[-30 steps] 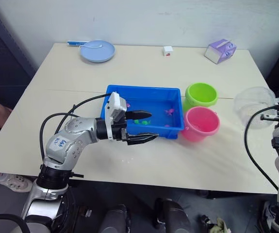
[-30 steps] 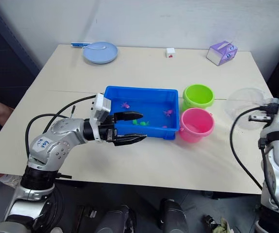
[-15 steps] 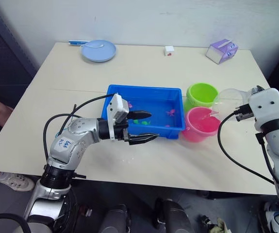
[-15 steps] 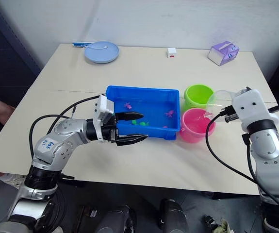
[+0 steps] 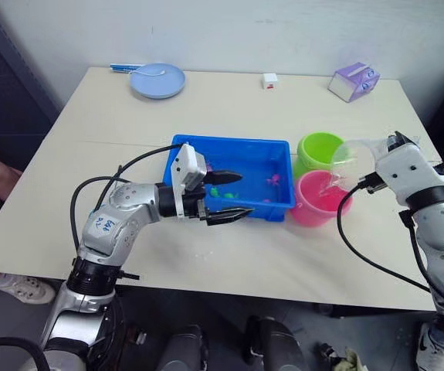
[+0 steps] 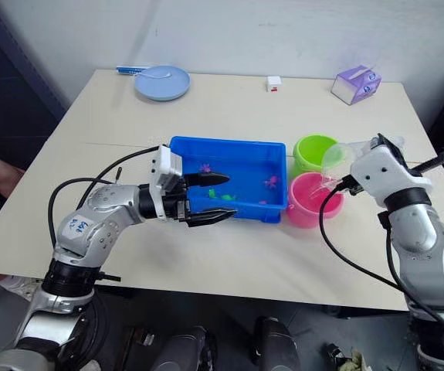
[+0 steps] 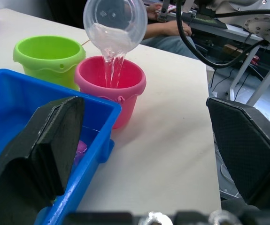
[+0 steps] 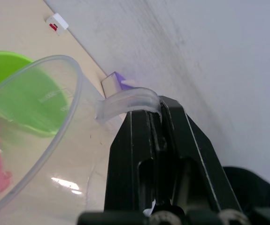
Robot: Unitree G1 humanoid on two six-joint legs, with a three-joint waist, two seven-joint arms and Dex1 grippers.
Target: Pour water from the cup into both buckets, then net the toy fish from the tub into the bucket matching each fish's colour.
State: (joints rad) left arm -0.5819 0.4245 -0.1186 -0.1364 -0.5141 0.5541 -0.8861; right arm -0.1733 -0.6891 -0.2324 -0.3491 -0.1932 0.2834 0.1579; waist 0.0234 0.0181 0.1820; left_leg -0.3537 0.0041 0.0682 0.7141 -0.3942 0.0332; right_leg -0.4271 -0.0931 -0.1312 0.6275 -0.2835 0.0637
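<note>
1. The right gripper [image 8: 156, 136], clenched on the handle of the clear plastic measuring cup [image 7: 115, 24], tips it so water streams into the round pink plastic bucket [image 7: 110, 79], just beside the lime green bucket [image 7: 49, 52].
2. The left gripper [image 5: 225, 197], fingers spread and empty, waits at the shallow blue plastic tub [image 5: 237, 151], where tiny toy fish [image 5: 270, 180] lie.
3. Everything stands on a pale beige table [image 5: 229, 93] against a white wall.

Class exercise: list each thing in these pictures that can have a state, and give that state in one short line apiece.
cup: tilted, pouring water, held by its handle
pink bucket: upright, taking the stream
green bucket: upright, no water going in
tub: holds water and toy fish
left gripper: open, at the tub's near rim
right gripper: shut on the cup's handle
</note>
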